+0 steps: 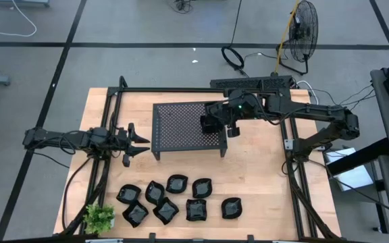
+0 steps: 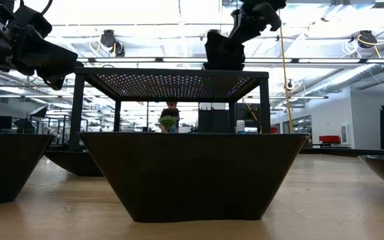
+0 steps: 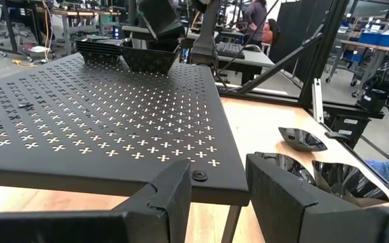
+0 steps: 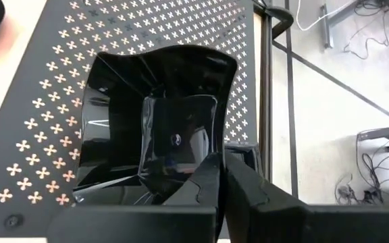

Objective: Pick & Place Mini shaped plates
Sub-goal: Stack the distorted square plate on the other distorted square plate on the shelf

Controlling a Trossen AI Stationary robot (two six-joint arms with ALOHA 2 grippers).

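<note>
The right gripper (image 4: pixel 223 177) is clamped tight on the rim of a glossy black wavy-edged square mini plate (image 4: pixel 155 128), fingers pinched together over its near edge. That plate sits over the right end of the large black perforated metal rack (image 1: pixel 181 121), and from the low camera the gripper (image 2: pixel 224 52) hangs right at the rack's top surface (image 2: pixel 172 83) with the dark plate beneath it. The left wrist camera shows more black dishes (image 3: pixel 123 54) at that far end of the rack; whether the held plate touches them cannot be told.

Over on the other side, the left gripper (image 1: pixel 135 143) waits just off the rack's left edge, fingers parted to a moderate gap and holding nothing. Its own camera looks between the two dark fingers (image 3: pixel 174 196) straight across the rack's cross-punched top (image 3: pixel 100 128).

Down at the front of the light wooden table (image 1: pixel 262 182), the rest of the small black plates (image 1: pixel 174 199) lie clustered in two loose rows, one (image 1: pixel 231 208) a little apart on the right. A small green plant (image 1: pixel 99 217) stands at the front left corner, beside the cluster.
</note>
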